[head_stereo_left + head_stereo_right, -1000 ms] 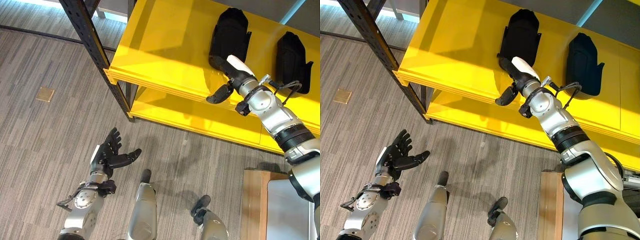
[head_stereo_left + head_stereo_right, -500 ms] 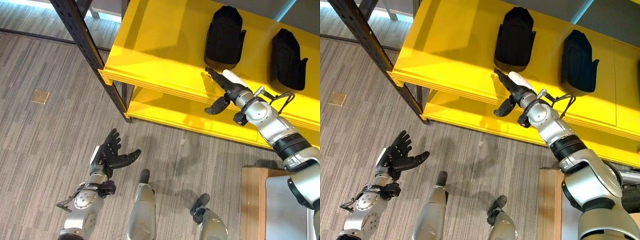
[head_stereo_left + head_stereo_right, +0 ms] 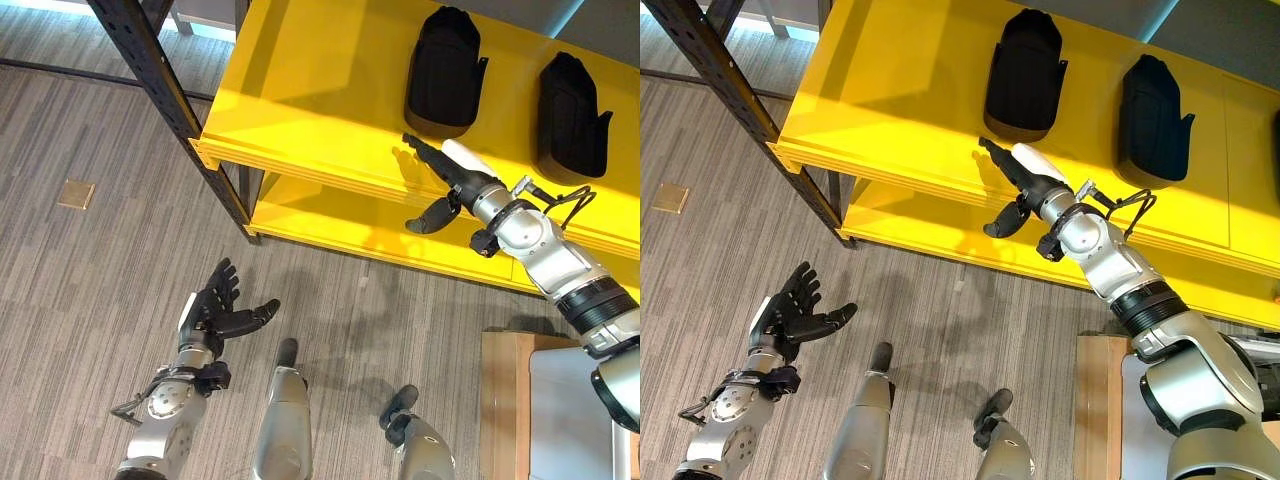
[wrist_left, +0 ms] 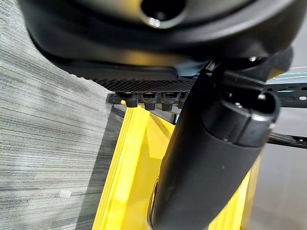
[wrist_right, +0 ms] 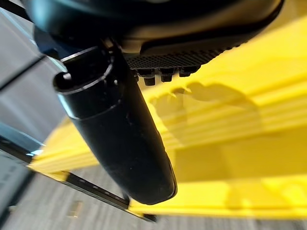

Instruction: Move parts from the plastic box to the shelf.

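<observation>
Two black parts lie on the yellow shelf (image 3: 320,100): one part (image 3: 443,68) near the middle, the other part (image 3: 570,117) further right. My right hand (image 3: 452,174) hovers over the shelf's front edge, below the nearer part and apart from it, open, fingers straight, holding nothing. Its thumb (image 5: 115,134) sticks out over the yellow boards in the right wrist view. My left hand (image 3: 218,312) is low over the floor at the lower left, open with fingers spread and empty; its thumb (image 4: 211,158) shows before the shelf in the left wrist view.
A dark metal upright (image 3: 160,90) carries the shelf's left corner. A lower yellow shelf board (image 3: 340,225) runs beneath. A cardboard box (image 3: 505,400) with a pale box (image 3: 580,420) sits at the lower right. A small brown floor plate (image 3: 76,194) lies at the left.
My right hand has drawn back from the nearer black part toward the shelf's front edge. The camera has shifted slightly. My left hand has stayed put.
</observation>
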